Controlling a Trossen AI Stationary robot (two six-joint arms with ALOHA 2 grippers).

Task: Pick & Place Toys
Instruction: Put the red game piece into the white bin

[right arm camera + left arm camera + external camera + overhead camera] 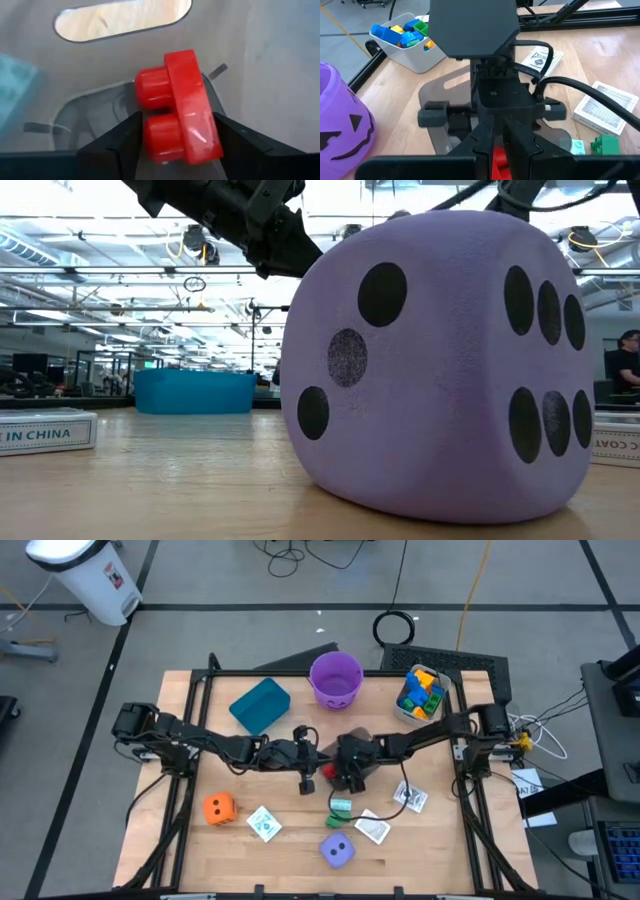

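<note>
A small red block (180, 112) with two studs lies on its side over a clear grey plastic sheet (440, 90) at the table's middle. My right gripper (177, 145) reaches in from the right and is closing on it. My left gripper (303, 778) hangs shut just left of it, above the table, touching nothing. A green block (340, 807) and white cards (264, 823) lie nearer the front edge. An orange die (219, 807) and a purple die (338, 850) rest on the wood. My right gripper has the red block between its two open fingers. One finger (117, 145) is just off the stud side, and the other finger (240, 145) is just off the block's flat underside (212, 135). The fingers slant down from the table's right side.
A teal bin (260, 705) and a purple bucket (336, 678) stand at the back. A clear tub (420, 692) of coloured blocks sits at the back right. More cards (410, 797) lie right of centre, and a teal block (577, 146) lies beside the green one.
</note>
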